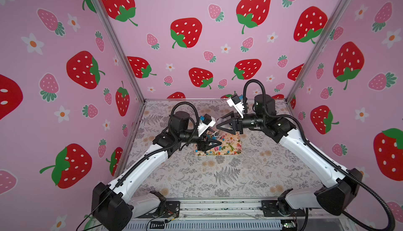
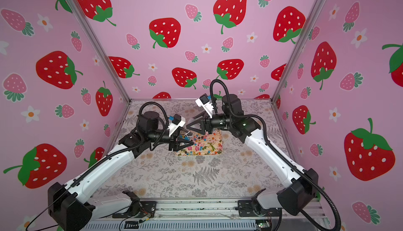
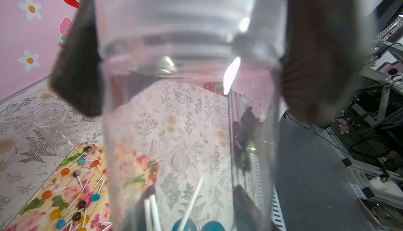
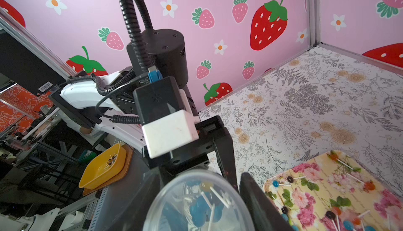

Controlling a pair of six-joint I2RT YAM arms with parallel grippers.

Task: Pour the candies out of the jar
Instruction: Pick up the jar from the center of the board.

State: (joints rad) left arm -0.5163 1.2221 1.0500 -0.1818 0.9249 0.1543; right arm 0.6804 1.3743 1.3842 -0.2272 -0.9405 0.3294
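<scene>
While candies [image 4: 275,183] dot the tray [image 4: 316,188], others sit inside the jar [image 4: 172,199].

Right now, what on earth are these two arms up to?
Both arms hold one clear jar over a flowery tray. The right gripper is clamped at its threaded neck, and the left gripper is clamped at its base end. Many lollipops already lie scattered on the tray. A few blue ones are inside the jar.
</scene>
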